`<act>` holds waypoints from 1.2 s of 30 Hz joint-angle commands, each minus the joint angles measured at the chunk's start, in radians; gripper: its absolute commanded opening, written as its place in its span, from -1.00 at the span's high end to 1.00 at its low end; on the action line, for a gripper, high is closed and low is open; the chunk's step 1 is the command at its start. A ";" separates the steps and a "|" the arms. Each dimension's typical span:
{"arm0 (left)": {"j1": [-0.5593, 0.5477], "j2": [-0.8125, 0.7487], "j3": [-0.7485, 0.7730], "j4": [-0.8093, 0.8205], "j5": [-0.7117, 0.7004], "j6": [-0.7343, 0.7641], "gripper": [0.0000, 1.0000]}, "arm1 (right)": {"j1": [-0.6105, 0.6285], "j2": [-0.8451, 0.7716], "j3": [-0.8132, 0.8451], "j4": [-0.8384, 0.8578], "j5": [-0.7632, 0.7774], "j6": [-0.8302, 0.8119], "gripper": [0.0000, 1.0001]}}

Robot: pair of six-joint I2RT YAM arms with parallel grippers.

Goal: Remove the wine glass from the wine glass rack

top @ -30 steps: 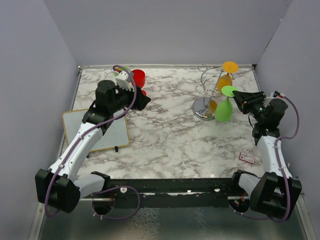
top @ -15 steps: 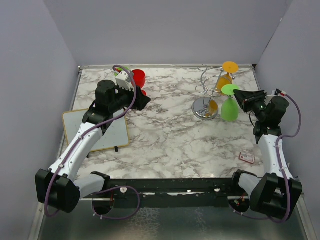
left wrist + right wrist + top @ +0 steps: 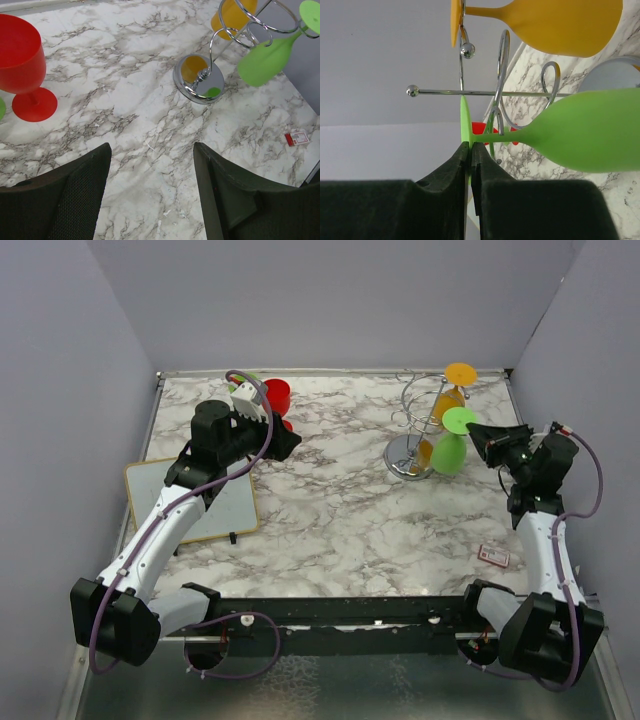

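Observation:
The silver wire wine glass rack [image 3: 418,420] stands at the back right on its round base [image 3: 199,80]. An orange wine glass [image 3: 448,398] hangs upside down from it. My right gripper [image 3: 480,434] is shut on the foot [image 3: 465,122] of the green wine glass [image 3: 448,452], which hangs bowl-down and tilted beside the rack. In the right wrist view its stem lies against a curled wire arm [image 3: 496,120]; I cannot tell if it is free of it. My left gripper [image 3: 152,170] is open and empty above the marble, left of centre.
A red wine glass [image 3: 277,395] stands upright at the back left, near my left gripper [image 3: 285,440]. A white board [image 3: 195,498] lies at the left edge. A small red and white card [image 3: 494,556] lies at the front right. Grey walls enclose the table.
The green glass's bowl swung right, away from the rack, then back left toward the rack base, with its foot held in my right gripper. The left arm has not moved.

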 commanded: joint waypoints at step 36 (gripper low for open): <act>-0.007 -0.013 0.000 0.012 -0.006 0.000 -0.38 | 0.005 -0.145 0.332 -0.643 0.435 -0.321 0.98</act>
